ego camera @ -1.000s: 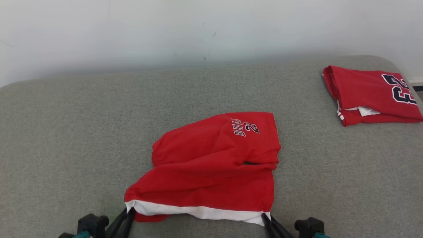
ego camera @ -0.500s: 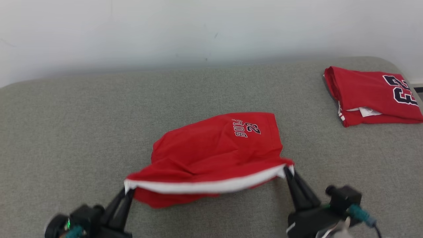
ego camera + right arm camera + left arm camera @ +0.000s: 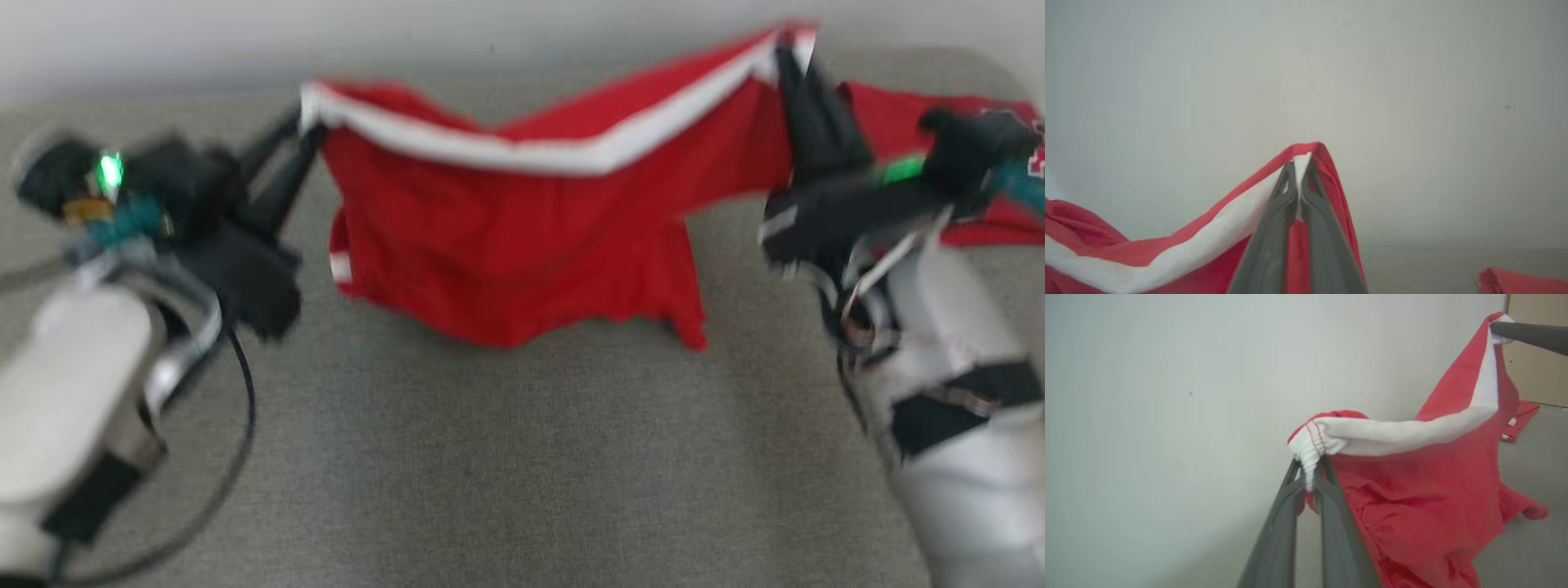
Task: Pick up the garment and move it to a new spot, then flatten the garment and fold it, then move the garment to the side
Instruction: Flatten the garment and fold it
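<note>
At the left end of the white waistband (image 3: 531,155), your left gripper (image 3: 306,135) is pinched tight on the corner of the red shorts (image 3: 522,245), which hang in the air, spread between your two arms over the grey cushion (image 3: 506,457). Your right gripper (image 3: 788,61) is clamped on the waistband's other end, held higher, just in front of the second red garment (image 3: 988,224) by the cushion's far right edge. Bare grey fabric lies open nearer you; the white wall (image 3: 163,41) stands close behind.

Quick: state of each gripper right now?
Left gripper: shut on the red cloth garment, at its white band.
Right gripper: shut on the same band's other end.
</note>
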